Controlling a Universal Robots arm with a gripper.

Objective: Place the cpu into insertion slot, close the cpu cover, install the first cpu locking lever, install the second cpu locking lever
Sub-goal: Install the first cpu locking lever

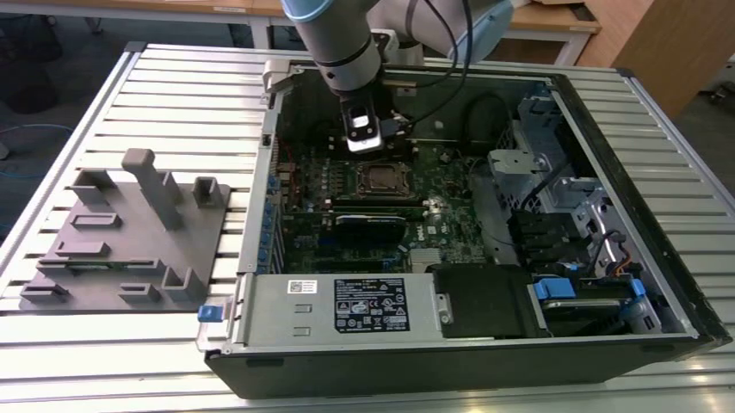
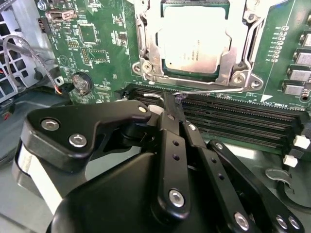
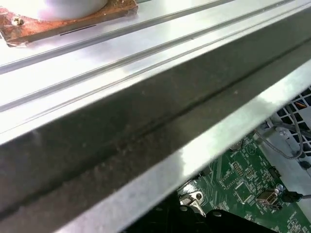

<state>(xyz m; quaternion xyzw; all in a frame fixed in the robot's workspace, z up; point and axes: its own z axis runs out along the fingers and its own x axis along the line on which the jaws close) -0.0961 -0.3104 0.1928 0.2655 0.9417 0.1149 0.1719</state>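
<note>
The cpu (image 2: pixel 194 41) lies flat in the insertion slot (image 1: pixel 379 178) on the green board. The silvery cpu cover (image 2: pixel 148 48) is down around the chip, framing it. A thin wire locking lever (image 2: pixel 214 90) runs along the socket's edge on the memory-slot side. My gripper (image 2: pixel 171 104) is shut, and its black fingers (image 2: pixel 170 141) meet at the hooked end of that lever. Whether the wire is pinched between them or just touched cannot be told. In the exterior view the gripper (image 1: pixel 370 144) hangs just behind the socket, inside the open computer case.
Long black memory slots (image 2: pixel 233 121) lie right under the fingertips, and a coin battery (image 2: pixel 81 82) sits off to the side. The case rim (image 3: pixel 146 131) passes close to the wrist. A power supply (image 1: pixel 344 305), a drive cage (image 1: pixel 574 215) and a grey fixture (image 1: pixel 126 232) are nearby.
</note>
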